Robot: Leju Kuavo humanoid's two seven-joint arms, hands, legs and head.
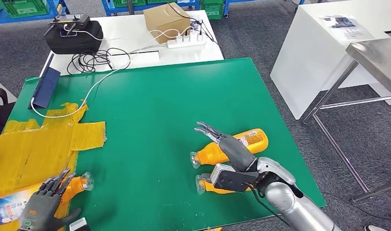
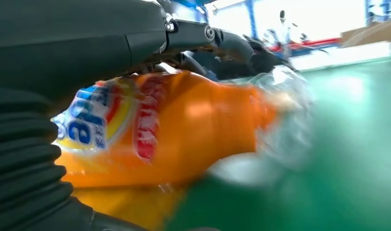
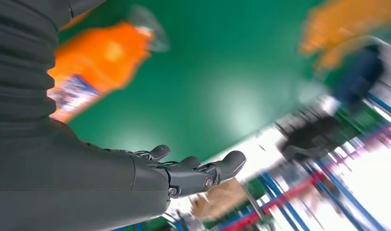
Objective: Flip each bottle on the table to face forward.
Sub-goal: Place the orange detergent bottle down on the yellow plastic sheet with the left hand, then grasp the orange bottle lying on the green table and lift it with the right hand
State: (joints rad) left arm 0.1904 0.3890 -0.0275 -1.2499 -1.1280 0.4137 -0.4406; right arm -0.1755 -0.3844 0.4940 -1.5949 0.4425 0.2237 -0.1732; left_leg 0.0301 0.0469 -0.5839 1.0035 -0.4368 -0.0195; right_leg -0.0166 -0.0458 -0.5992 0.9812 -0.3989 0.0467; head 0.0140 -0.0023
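Green surface point(image 1: 160, 110) filled the centre of the head view, three orange bottles lying on their sides along its lower part.

Lower left: one orange bottle point(image 1: 20, 202) lay on crumpled yellow tape sheeting point(image 1: 34, 144), clear neck end pointing right, blue-and-white label toward the frame's left edge. The left hand point(image 1: 42, 209) was over it, dark fingers point(image 1: 58, 180) curled across the body; in the left wrist view they wrapped the bottle point(image 2: 184, 125), holding it.

Lower centre-right: two more bottles, side by side, necks pointing left. The upper bottle point(image 1: 241, 144) showed its printed label at the right end; the lower bottle point(image 1: 210, 185) was mostly hidden under the forearm.

The right hand point(image 1: 232, 149) hovered above the upper bottle, fingers point(image 1: 208, 130) spread apart and extended up-left, holding nothing; the right wrist view showed an empty palm point(image 3: 184, 173) with an orange bottle point(image 3: 97, 62) blurred beyond.
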